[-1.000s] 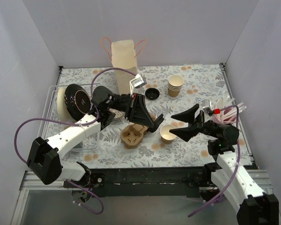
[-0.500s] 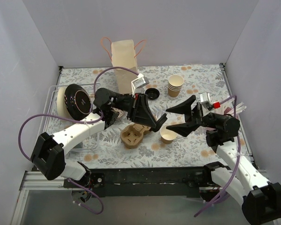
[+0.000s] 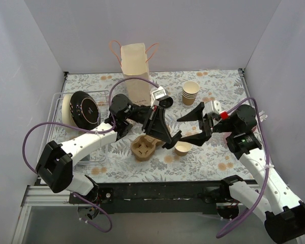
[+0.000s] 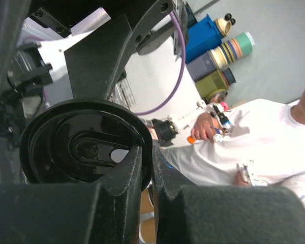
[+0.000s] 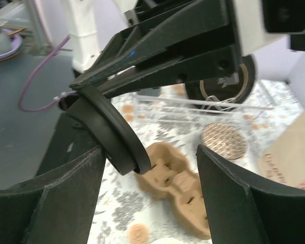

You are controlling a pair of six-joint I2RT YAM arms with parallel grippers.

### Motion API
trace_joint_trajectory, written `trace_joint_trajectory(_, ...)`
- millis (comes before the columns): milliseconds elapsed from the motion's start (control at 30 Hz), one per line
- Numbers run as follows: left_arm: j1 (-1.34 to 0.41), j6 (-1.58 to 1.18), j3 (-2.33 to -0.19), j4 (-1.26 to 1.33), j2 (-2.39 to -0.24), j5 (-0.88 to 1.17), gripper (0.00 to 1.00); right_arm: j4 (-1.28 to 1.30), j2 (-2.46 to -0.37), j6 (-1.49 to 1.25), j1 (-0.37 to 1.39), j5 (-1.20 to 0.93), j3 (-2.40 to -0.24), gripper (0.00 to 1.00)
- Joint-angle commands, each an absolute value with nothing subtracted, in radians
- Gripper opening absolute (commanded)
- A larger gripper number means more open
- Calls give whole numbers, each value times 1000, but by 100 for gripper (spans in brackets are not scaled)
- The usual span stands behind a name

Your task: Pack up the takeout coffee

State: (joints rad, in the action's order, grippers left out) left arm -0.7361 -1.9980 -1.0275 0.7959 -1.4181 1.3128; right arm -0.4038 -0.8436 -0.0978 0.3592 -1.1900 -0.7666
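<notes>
Above the middle of the table, the left gripper (image 4: 146, 152) is clamped together on the rim of a round black lid (image 4: 84, 147), pinching it edge-on so the disc hangs free of the fingers. That hold seems meant to present the lid to the other arm. The right gripper (image 5: 151, 152) stands wide apart with one finger on each side of the lid, and neither finger clearly touches it. Directly below the two tools, the takeout coffee's cream paper cup (image 3: 182, 148) sits upright and lidless on the floral table (image 3: 218, 162), just right of the brown pulp cup carrier (image 3: 144, 147). The task's thing is therefore split, with the cup on the table and its lid in the air. Farther out, a stack of lidless cups (image 3: 190, 93) and a paper bag (image 3: 134, 66) stand near the back. Compared with a second ago, the right gripper has lifted away from beside the cup and swung in toward the left gripper, which has reached farther right. The cup has not moved.
</notes>
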Motion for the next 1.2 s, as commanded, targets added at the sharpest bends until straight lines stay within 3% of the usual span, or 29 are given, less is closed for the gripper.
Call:
trace_joint_trajectory(0,-773,-2249,-1061,741,-1436,1359,0,-227,-851,43,391,-1279,-824,78)
trace_joint_trajectory(233,-778,-2209,-1069,664,-1439,1373,0,-149,-841,104,423,-1304,-818,73)
trace_joint_trajectory(467,-778,-2197,-1094,652,-1471,1382,1,-173,-879,8,456,-1307,-810,50)
trace_joint_trajectory(667,-761,-2016,-1161,444,-1500,1342,25,-287,-885,-211,457,-1319,-766,37)
trace_joint_trajectory(733,-743,-1939,-1184,373,-1503,1283,44,-288,-876,-244,457,-1304,-743,35)
trace_joint_trajectory(767,-712,-1912,-1212,342,-1509,1258,48,-288,-865,-282,457,-1295,-735,34)
trace_joint_trajectory(1000,-607,-1487,-1461,-27,-1571,863,64,-160,-874,-494,457,-1151,-741,27)
trace_joint_trajectory(1167,-604,-1287,-1572,-258,-1637,607,63,-33,-851,-542,445,-1039,-768,25)
